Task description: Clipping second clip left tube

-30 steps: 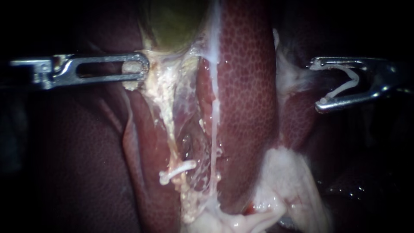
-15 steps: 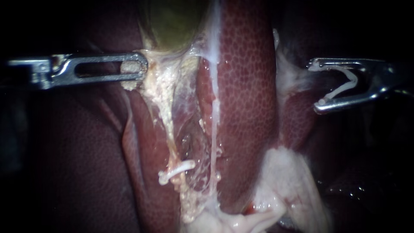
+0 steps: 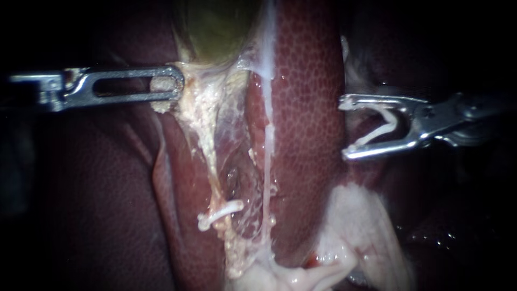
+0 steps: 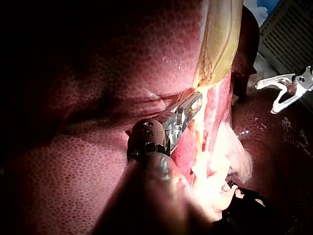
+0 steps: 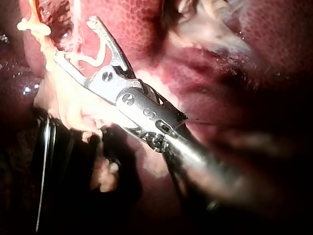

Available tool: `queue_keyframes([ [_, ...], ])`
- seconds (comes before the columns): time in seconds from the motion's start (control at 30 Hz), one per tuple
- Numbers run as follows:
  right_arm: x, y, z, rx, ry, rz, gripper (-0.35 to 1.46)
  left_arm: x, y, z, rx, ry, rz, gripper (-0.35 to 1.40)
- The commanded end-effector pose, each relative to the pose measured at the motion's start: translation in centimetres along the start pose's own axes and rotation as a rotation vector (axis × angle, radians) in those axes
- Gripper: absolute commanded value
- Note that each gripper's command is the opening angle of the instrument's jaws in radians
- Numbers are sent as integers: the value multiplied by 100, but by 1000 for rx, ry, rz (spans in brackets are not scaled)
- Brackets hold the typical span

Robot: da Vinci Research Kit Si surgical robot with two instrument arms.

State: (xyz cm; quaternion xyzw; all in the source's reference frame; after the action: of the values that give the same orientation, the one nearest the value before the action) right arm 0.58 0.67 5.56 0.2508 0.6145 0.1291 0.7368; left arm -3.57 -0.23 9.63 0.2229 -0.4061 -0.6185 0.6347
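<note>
In the endoscope view, the left instrument [image 3: 175, 86] had its jaws closed on pale tissue [image 3: 160, 83] beside the gallbladder [image 3: 215, 27]. The right instrument [image 3: 347, 128], its jaws wide apart around a loaded clip [image 3: 385, 126] that touched both, sat well right of the left tube [image 3: 210, 156] and its placed clip [image 3: 221, 212]. The left wrist view showed the same grip. In the right wrist view the liver [image 5: 142, 24] lay close, so a hasty approach could snag it or dislodge the clip.

Liver [image 3: 307, 108] dark red, fine honeycomb mottling. Gallbladder [image 3: 215, 27] beside it olive-green. Clip [image 3: 379, 132] at liver's edge white.
</note>
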Motion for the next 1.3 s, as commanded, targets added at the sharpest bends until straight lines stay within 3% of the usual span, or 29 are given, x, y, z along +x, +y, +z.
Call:
queue_keyframes([
  [0.03, -4, -2, 7, 5, 7, 4, 60, 0, 0, 0, 0, 0, 0, -35],
  [0.27, -34, -11, 59, 48, 30, 37, 60, 0, -1, -1, -1, -1, 0, -35],
  [0.5, -54, -16, 95, 72, 47, 57, 60, 0, -2, -1, -1, -1, -1, -35],
  [0.87, -79, -17, 136, 106, 50, 74, 60, 1, -3, 0, -2, -2, -1, -35],
  [1.3, -103, -9, 171, 124, 34, 98, 60, 2, -5, -1, -3, -2, -1, -35],
])
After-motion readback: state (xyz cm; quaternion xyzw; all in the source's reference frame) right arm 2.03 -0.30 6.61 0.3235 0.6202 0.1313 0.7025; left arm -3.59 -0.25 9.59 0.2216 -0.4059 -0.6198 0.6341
